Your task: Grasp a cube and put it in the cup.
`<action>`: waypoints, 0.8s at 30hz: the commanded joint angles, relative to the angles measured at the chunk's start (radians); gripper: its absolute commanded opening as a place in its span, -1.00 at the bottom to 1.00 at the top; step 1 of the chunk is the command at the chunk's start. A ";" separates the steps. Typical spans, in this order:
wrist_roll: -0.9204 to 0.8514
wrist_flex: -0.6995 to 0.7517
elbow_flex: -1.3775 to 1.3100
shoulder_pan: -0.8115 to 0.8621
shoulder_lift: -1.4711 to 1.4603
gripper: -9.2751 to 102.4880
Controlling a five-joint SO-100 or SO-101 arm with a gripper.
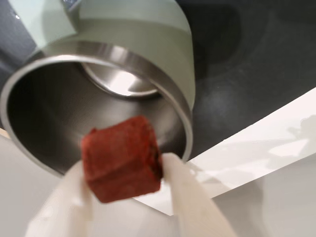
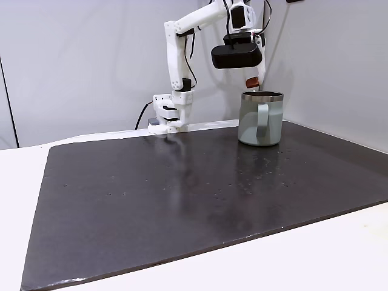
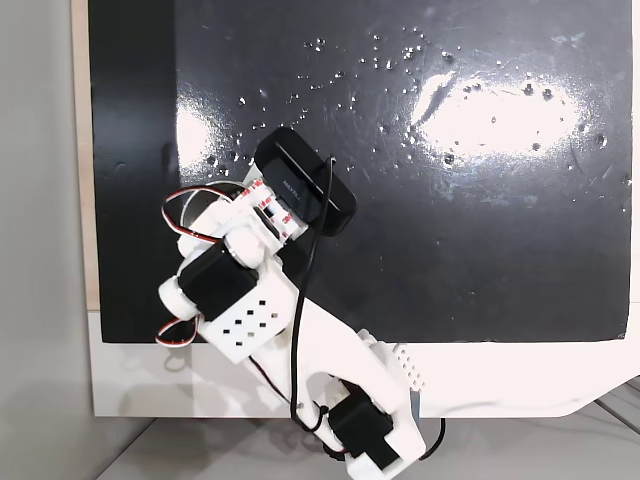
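Pincer (image 1: 123, 170) pinches rounded, matte cube (image 1: 121, 158) over steel-lined cup (image 1: 183, 84).

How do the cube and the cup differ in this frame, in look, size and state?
The cube is reddish-brown and matte; the cup is pale green with a shiny steel rim. The cube is tiny, the cup far larger. The cube is held in the claw above the cup's opening; the cup stands upright on the dark mat. Nothing shared is plain.

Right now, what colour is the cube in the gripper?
Reddish-brown cube, clearest in the wrist view.
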 commanded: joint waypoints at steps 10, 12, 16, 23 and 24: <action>0.025 -0.025 0.021 -0.017 0.066 -0.35; 0.025 -0.025 0.020 -0.018 0.063 -0.35; 0.028 -0.021 0.023 -0.018 0.058 -0.35; 0.029 -0.026 0.031 -0.020 0.041 -0.36; 0.029 -0.026 0.028 -0.021 0.040 -0.36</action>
